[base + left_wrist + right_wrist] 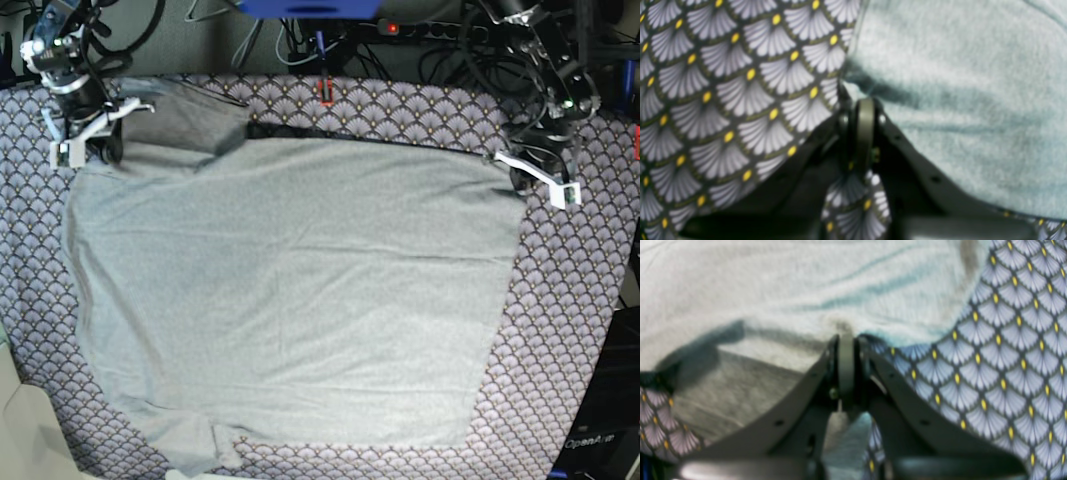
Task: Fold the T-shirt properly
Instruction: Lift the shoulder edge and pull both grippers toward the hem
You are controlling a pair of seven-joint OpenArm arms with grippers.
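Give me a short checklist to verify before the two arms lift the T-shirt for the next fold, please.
1. Left gripper shut at the T-shirt edge: ok, but whether it pinches cloth: cannot tell.
2. Right gripper shut at the shirt's edge: ok; fabric bunches at its tips.
3. Tablecloth not caught in either gripper: cannot tell; both tips sit right where shirt meets cloth.
4. Both grippers at the far corners of the shirt in the base view: ok.
5. Shirt lies flat: not ok; one part by the right gripper is folded over, and the near corner is rumpled.
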